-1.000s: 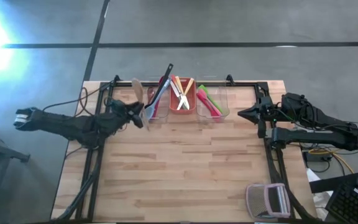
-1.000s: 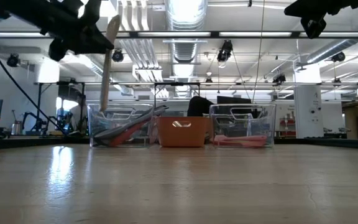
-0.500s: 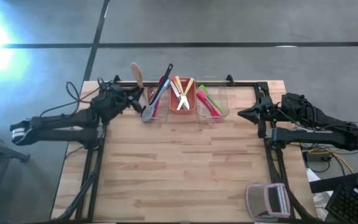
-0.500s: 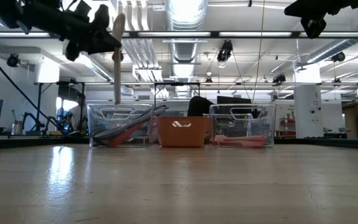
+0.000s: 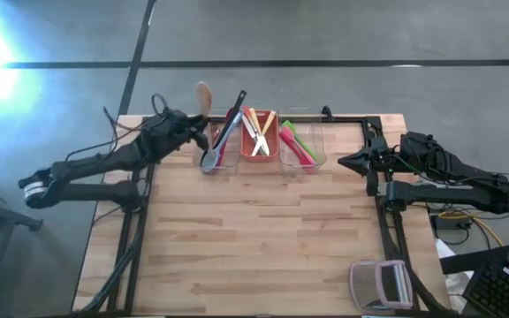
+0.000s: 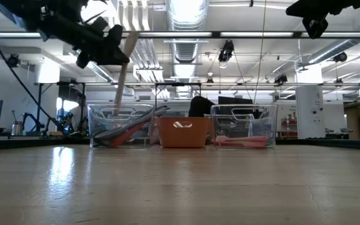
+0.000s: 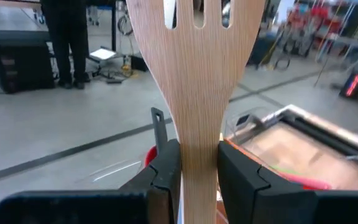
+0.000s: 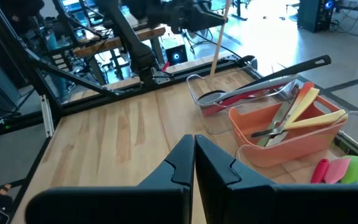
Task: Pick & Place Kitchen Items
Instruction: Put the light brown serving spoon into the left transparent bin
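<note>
My left gripper (image 5: 190, 124) is up at the table's far left, beside the left clear bin (image 5: 220, 147), shut on a wooden slotted spatula (image 6: 124, 72). The spatula's head (image 5: 204, 94) is up and reaches past the far edge. Its handle end (image 6: 118, 106) hangs at the height of the bin's rim. That bin holds large grey, black and red utensils (image 5: 223, 134). The red bin (image 5: 260, 138) holds pale sticks. The right clear bin (image 5: 302, 147) holds pink and green spatulas. My right gripper (image 5: 346, 162) waits shut above the table's right side. My left gripper pinches the spatula's handle (image 7: 199, 163) just below where the slotted head widens, one finger (image 7: 166, 168) on each narrow edge. The fingers come in about level and lie across the handle. The spatula hangs clear, head up, tilted with its head toward the bins.
A grey-and-pink boxy gadget (image 5: 381, 284) sits at the table's near right corner. The three bins stand in a row along the far edge. The wooden tabletop (image 5: 254, 238) in front of them lies bare. Black frame rails (image 5: 136, 221) run down both sides.
My left gripper has swung with the spatula from in front of the left bin toward the table's far edge and rolled. The spatula stood upright and now leans, its head moved out past the far edge. The right arm has kept still.
</note>
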